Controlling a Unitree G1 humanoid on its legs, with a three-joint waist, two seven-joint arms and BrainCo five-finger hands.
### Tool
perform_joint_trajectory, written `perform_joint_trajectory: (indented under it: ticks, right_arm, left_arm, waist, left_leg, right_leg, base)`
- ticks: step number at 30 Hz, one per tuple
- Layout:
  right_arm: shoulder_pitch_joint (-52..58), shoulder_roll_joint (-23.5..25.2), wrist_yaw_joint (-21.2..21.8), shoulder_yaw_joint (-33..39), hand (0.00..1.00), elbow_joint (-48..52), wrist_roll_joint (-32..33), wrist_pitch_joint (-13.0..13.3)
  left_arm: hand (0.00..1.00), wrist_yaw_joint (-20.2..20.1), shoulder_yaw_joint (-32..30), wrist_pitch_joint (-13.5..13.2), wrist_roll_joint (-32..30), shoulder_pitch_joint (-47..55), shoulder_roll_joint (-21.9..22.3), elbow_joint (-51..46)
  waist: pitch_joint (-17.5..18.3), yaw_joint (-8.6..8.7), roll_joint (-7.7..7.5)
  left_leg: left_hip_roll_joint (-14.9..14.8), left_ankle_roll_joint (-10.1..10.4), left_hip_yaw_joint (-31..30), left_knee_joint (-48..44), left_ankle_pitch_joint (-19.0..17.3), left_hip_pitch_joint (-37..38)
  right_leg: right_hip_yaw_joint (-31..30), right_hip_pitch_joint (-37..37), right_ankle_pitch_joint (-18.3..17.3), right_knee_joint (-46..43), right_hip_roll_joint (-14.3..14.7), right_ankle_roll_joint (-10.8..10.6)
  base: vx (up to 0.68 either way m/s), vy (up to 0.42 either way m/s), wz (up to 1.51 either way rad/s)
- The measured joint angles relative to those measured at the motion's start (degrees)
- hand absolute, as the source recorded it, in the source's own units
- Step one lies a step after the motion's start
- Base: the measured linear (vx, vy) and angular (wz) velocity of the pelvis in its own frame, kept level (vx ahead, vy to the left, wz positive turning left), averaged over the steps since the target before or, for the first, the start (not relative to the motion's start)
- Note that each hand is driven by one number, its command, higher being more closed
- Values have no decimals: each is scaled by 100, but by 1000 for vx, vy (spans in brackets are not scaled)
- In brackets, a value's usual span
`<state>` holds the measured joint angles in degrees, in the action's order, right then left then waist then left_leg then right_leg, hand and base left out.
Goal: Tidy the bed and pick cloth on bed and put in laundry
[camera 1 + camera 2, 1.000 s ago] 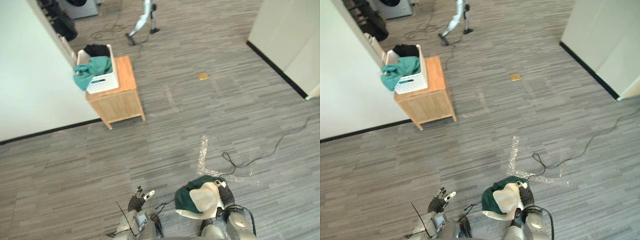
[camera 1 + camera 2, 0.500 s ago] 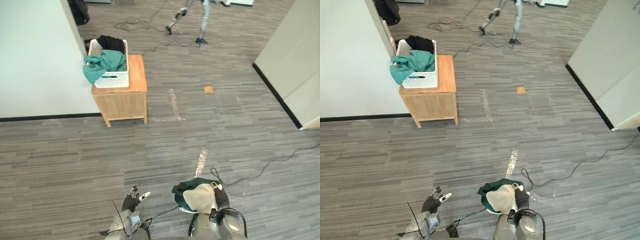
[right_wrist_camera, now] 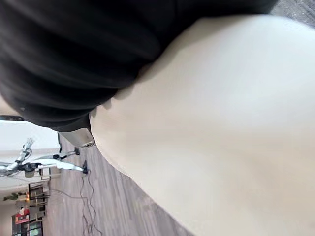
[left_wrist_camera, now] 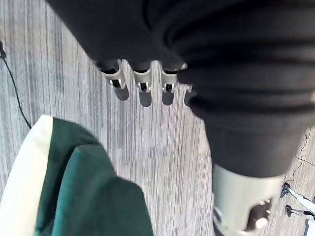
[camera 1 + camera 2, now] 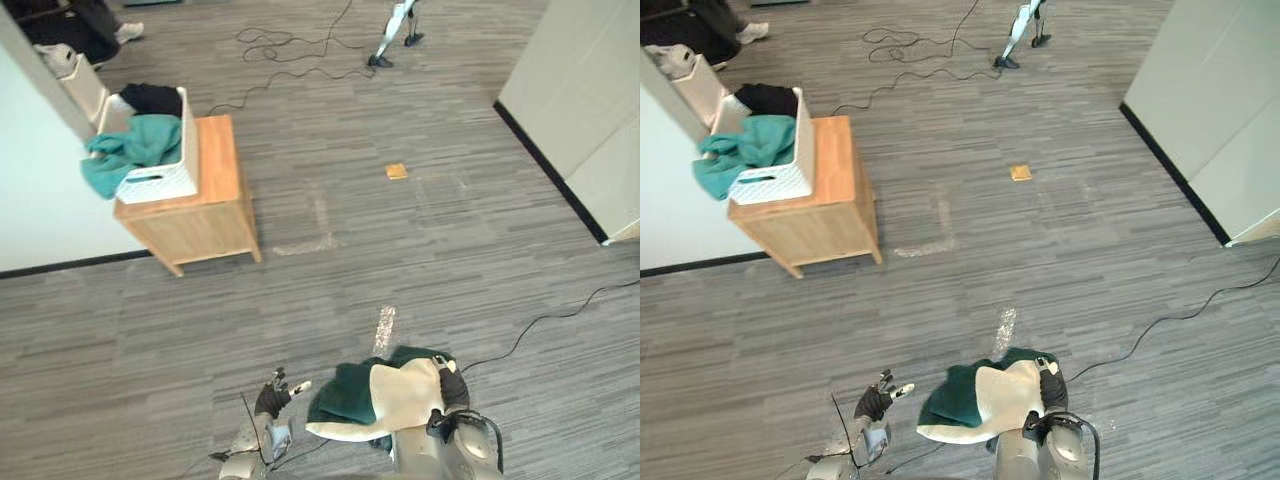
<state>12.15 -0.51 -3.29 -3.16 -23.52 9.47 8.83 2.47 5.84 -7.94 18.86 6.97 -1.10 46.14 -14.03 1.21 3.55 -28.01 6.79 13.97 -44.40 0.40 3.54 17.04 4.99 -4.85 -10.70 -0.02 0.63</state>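
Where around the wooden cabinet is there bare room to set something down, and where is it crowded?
Free: the strip of cabinet top beside the white basket, on its open-room side, and the floor between the cabinet and the orange square. Crowded: the basket itself, heaped with teal cloth and black cloth.

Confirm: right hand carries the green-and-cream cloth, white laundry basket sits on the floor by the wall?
One error: the white laundry basket sits on top of the wooden cabinet, not on the floor, as the left eye view shows. The right hand does carry the green-and-cream cloth.
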Motion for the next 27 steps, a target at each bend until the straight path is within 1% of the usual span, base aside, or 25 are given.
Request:
perform_joint_trajectory:
  ticks: [1, 2, 3, 4, 5, 7, 8, 9, 10, 11, 12, 13, 14, 15, 16, 17, 18, 19, 20, 21, 23, 24, 25, 26, 27]
  right_arm:
    - [-63, -79, 12, -67, 100, -3, -10, -2]
    - [-108, -114, 12, -73, 100, -3, -11, -3]
    - [-169, -156, 13, -74, 100, -3, -10, -5]
    - [-211, -180, 17, -85, 100, -3, -8, -8]
    - [-232, -181, 22, -97, 100, -3, -7, -9]
    - [-297, -182, 67, -167, 100, 10, 1, -10]
    - [-290, -192, 73, -168, 100, 10, 3, -10]
    - [-284, -246, 78, -208, 100, 16, 6, -10]
    - [-303, -260, 78, -231, 100, 3, 4, -25]
    - [-308, -204, 74, -237, 100, 18, 1, -26]
    - [-358, -231, 90, -238, 100, 57, -10, 6]
    - [-484, -220, 96, -240, 100, 11, -16, -1]
    - [-542, -206, 93, -232, 100, -2, -26, -26]
    - [-566, -221, 105, -237, 100, 9, -62, -22]
    - [-555, -213, 121, -241, 100, 17, -65, -9]
    - [-542, -192, 150, -260, 100, 22, -66, 26]
    - [-520, -112, 195, -304, 100, -2, -65, 67]
    - [-498, -95, 205, -343, 100, 2, -72, 69]
    - [-414, -97, 234, -368, 100, 2, -113, 70]
    - [-318, -106, 229, -365, 100, 1, -116, 68]
    - [-288, -103, 226, -368, 100, 24, -123, 68]
    - [-290, -114, 227, -368, 100, 99, -120, 68]
    - [-287, -121, 226, -359, 100, 195, -117, 68]
    - [-287, -130, 228, -360, 100, 262, -115, 72]
    - [-317, -157, 234, -359, 100, 317, -113, 90]
  left_arm:
    - [0, 1, 1, 0, 58, -44, 30, -28]
    - [0, 5, 0, -3, 81, -46, 32, -69]
    - [0, 10, 0, -22, 137, -56, 31, -121]
    - [0, 11, -43, -34, 203, -56, 34, -194]
    - [0, 11, -69, -43, 232, -50, 33, -242]
    - [0, 9, -150, -134, 407, -58, 31, -411]
    - [0, 6, -147, -138, 408, -84, 37, -416]
    - [0, 3, -146, -137, 408, -91, 73, -431]
    - [0, 0, -153, -138, 411, -100, 98, -463]
    - [0, 0, -177, -128, 411, -166, 57, -468]
    - [0, -10, -187, -137, 409, -193, 39, -527]
    - [0, -29, -253, -115, 407, -224, 43, -539]
    - [0, -43, -307, -111, 407, -231, 65, -536]
    - [0, -40, -404, -105, 401, -226, 92, -493]
    - [0, -41, -399, -105, 401, -186, 94, -494]
    - [0, -43, -376, -123, 404, -87, 83, -486]
    - [0, -53, -364, -114, 409, -85, -3, -459]
    - [0, -57, -342, -98, 409, -102, -53, -425]
    - [0, -80, -247, -82, 408, -124, -116, -329]
    - [0, -83, -159, -55, 408, -120, -141, -277]
    - [0, -83, -135, -5, 410, -81, -137, -272]
    - [0, -84, -125, 7, 410, -51, -113, -271]
    - [0, -88, -112, 7, 410, -63, -103, -266]
    - [0, -88, -107, 5, 409, -80, -97, -250]
    - [0, -89, -117, 1, 407, -139, -92, -184]
  waist:
    - [-48, -101, 74]
    - [-65, -149, 102]
    - [-101, -202, 128]
    - [-120, -222, 123]
    - [-127, -238, 111]
    - [-191, -311, 8]
    - [-198, -342, -12]
    - [-197, -374, 0]
    - [-195, -422, 11]
    - [-166, -477, -250]
    - [-117, -520, -429]
    - [-126, -524, -468]
    - [-136, -533, -489]
    - [-130, -556, -535]
    - [-130, -554, -534]
    - [-120, -536, -518]
    - [-154, -517, -613]
    - [-147, -505, -676]
    - [-160, -477, -708]
    - [-194, -398, -647]
    - [-236, -282, -581]
    - [-280, -183, -500]
    - [-305, -165, -448]
    - [-313, -166, -388]
    - [-315, -163, -275]
  left_leg:
    - [227, 32, -369, -996, -419, -484]
    - [405, 53, -494, -1312, -609, -699]
    - [750, 74, -530, -1526, -900, -1057]
    - [1044, 46, -486, -1407, -1076, -1439]
    - [1147, 32, -419, -1241, -1143, -1610]
    - [1539, -114, 48, 105, -1234, -2064]
    - [1645, -145, 145, 620, -1210, -2108]
    - [1807, -291, 437, 1851, -1018, -2122]
    - [1949, -983, 545, 2228, -603, -2040]
    - [2222, -995, 685, 2468, -618, -1918]
    - [2457, -1158, 682, 2421, -628, -1952]
    - [2501, -1390, 779, 2125, -764, -2049]
    - [2513, -1438, 860, 1981, -798, -2050]
    - [2687, -1475, 965, 2132, -823, -1742]
    - [2792, -1487, 964, 2355, -859, -1487]
    - [2949, -1419, 928, 2846, -1073, -967]
    - [3129, -1420, 840, 3182, -1260, -555]
    - [3209, -1381, 777, 3271, -1294, -416]
    - [3300, -1377, 621, 3433, -1341, -116]
    - [3317, -1372, 409, 3581, -1350, 203]
    - [3283, -1364, 118, 3710, -1348, 519]
    - [3211, -1247, -132, 3739, -1413, 728]
    - [3131, -1146, -286, 3738, -1471, 823]
    - [3057, -1056, -360, 3734, -1522, 861]
    - [2843, -876, -547, 3740, -1626, 918]
  right_leg:
    - [-255, -206, 8, 144, 98, 128]
    - [-354, -296, -4, 196, 111, 154]
    - [-541, -509, -59, 369, 115, 147]
    - [-641, -734, -82, 564, 83, 118]
    - [-670, -815, -102, 627, 58, 87]
    - [-621, -1143, -243, 825, -149, -111]
    - [-575, -1217, -276, 879, -212, -165]
    - [-504, -1399, -390, 965, -267, -327]
    - [-486, -1541, -490, 987, -309, -459]
    - [-511, -1571, -521, 1033, -501, -467]
    - [-498, -1554, -384, 1064, -666, -478]
    - [-443, -1621, -216, 1018, -764, -486]
    - [-450, -1658, -173, 922, -844, -560]
    - [-489, -1674, -184, 449, -984, -756]
    - [-517, -1614, -233, 20, -1073, -837]
    - [-713, -1202, -338, -1358, -1240, -1078]
    - [-1001, -602, -168, -2937, -1439, -1451]
    - [-1091, -309, -139, -3624, -1521, -1485]
    - [-1028, 156, -212, -4639, -1660, -1318]
    - [-753, 461, -406, -5103, -1723, -986]
    - [-443, 781, -690, -5051, -1719, -772]
    - [-228, 1076, -932, -4493, -1689, -643]
    - [-137, 1218, -973, -3856, -1636, -590]
    - [-143, 1316, -946, -3334, -1563, -579]
    - [-277, 1440, -736, -2086, -1362, -582]
  base:
    - [300, -61, -92]
    - [437, -19, -102]
    - [431, 51, -79]
    - [434, 75, -64]
    - [358, 109, -48]
    - [377, 166, -30]
    - [409, 216, -9]
    - [462, 250, 1]
    - [497, 238, 13]
    - [553, 217, 32]
    - [553, 181, 54]
    - [530, 197, 51]
    - [573, 276, 48]
    - [361, 200, 29]
    - [524, 309, 19]
    - [401, 232, 12]
    - [470, 246, 16]
    - [384, 118, 39]
    - [410, 71, 62]
    - [425, 67, 72]
    - [428, 2, 84]
    - [511, -78, 96]
    - [421, -102, 84]
    - [420, -148, 78]
    - [443, -213, 96]
